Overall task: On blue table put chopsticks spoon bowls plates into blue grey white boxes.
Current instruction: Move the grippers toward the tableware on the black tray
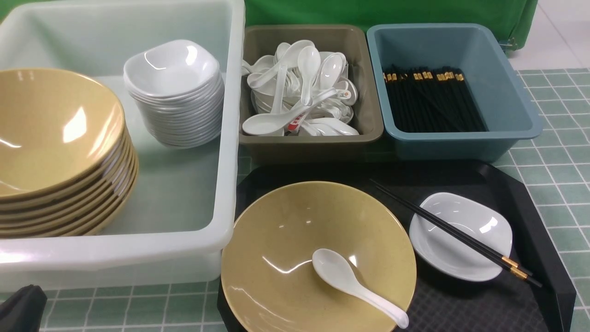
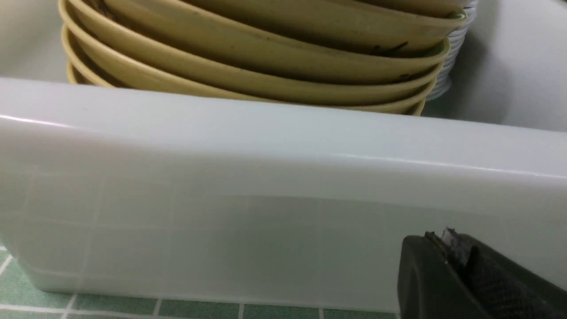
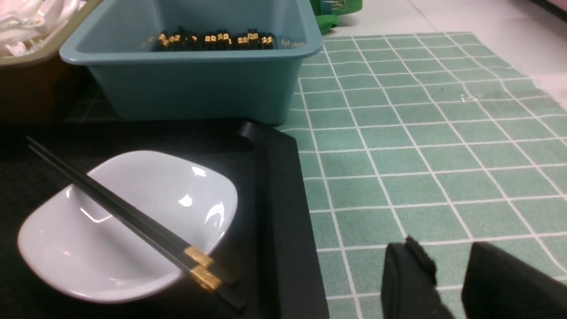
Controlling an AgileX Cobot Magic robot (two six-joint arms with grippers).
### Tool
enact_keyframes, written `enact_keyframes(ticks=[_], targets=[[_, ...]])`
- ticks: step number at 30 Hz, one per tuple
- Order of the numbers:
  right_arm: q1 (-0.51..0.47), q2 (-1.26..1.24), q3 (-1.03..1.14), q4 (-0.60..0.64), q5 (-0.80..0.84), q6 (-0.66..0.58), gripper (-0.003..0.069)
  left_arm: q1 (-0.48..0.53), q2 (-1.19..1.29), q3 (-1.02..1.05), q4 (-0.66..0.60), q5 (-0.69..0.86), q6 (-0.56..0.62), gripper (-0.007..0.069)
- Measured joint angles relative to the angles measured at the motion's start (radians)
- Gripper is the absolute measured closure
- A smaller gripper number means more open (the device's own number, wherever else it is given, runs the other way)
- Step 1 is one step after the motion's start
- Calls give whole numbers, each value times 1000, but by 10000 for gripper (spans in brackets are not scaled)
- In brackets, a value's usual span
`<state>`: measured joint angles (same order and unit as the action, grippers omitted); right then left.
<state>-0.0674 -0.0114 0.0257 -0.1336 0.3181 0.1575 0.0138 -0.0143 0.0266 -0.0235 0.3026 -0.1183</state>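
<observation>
Tray (image 1: 537, 216): black, on the green-tiled tabletop (image 1: 562, 184), just before the grey box (image 1: 313, 138) and blue box (image 1: 507, 92)
Yellow bowl (image 1: 286, 240): on the tray, white spoon (image 1: 350, 282) lying inside
Chopsticks (image 1: 442, 224): resting across the small white dish (image 1: 479, 230) on the tray
Left jaws: beside the white box (image 1: 226, 161); shut, empty
Right jaws: parted, empty, above the tabletop beside the tray

On the black tray (image 1: 539, 230) sit a yellow bowl (image 1: 286, 240) holding a white spoon (image 1: 350, 281) and a white dish (image 1: 470, 216) with chopsticks (image 1: 454, 233) laid across it. Behind the tray stand the grey box (image 1: 313, 143) and the blue box (image 1: 461, 143); left of it, the white box (image 1: 226, 184).
</observation>
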Motion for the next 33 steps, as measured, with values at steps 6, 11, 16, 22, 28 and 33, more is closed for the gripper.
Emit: enact_keyframes(ticks=[6, 11, 16, 22, 28, 33], targets=[[0, 0, 0, 4, 0, 24, 421, 0, 0, 0, -148, -46, -66, 638], [0, 0, 0, 167, -2, 325, 421, 0, 0, 0, -540, -114, -276, 638], [0, 0, 1, 309, -11, 733, 421, 0, 0, 0, -732, -126, -334, 638], [0, 0, 1, 327, -28, 775, 421, -1, 0, 0, -763, -126, -302, 638], [21, 0, -7, 341, -18, 611, 424, -4, 0, -172, -668, -83, 58, 638], [82, 13, -135, 347, 70, 383, 470, -4, 80, -336, -558, 46, 237, 638]])
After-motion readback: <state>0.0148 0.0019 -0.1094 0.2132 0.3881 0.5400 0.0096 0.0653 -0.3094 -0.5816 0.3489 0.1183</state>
